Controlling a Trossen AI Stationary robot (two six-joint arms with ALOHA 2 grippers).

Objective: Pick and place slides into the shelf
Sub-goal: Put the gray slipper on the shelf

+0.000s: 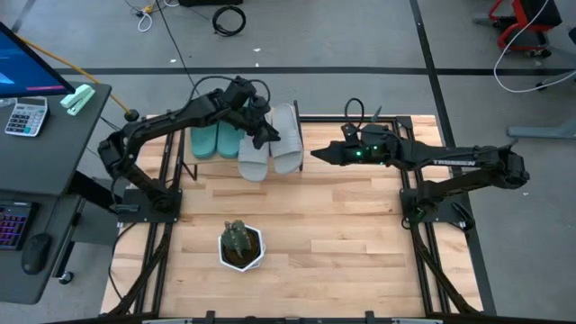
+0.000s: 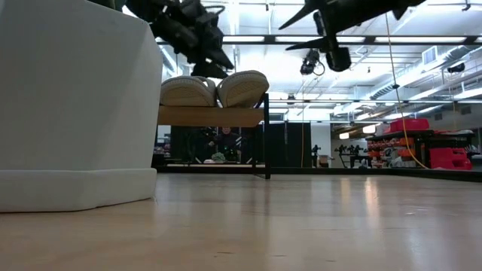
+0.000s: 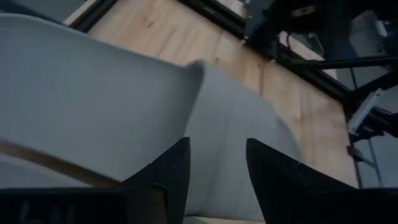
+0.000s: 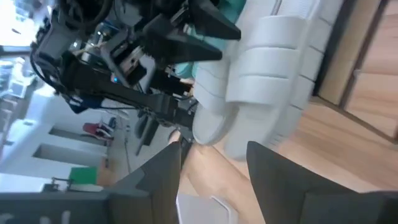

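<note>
Two light grey slides point(image 1: 255, 155) point(image 1: 286, 140) and two teal slides point(image 1: 214, 140) lie side by side on the shelf point(image 2: 211, 117) at the table's far edge. The grey ones rest sole-down on its wooden top board, and their near ends overhang it. My left gripper point(image 1: 267, 135) hangs open just above the grey slides point(image 3: 124, 99), its fingers slanting down with nothing between them. My right gripper point(image 1: 317, 153) is open and empty in the air to the right of the shelf, pointing toward the grey slides point(image 4: 267, 74).
A small plant in a white pot point(image 1: 241, 245) stands near the table's front, left of the middle; in the low view the white pot point(image 2: 75, 105) hides the teal slides. Bare wooden tabletop point(image 1: 342, 225) lies between the shelf and the pot.
</note>
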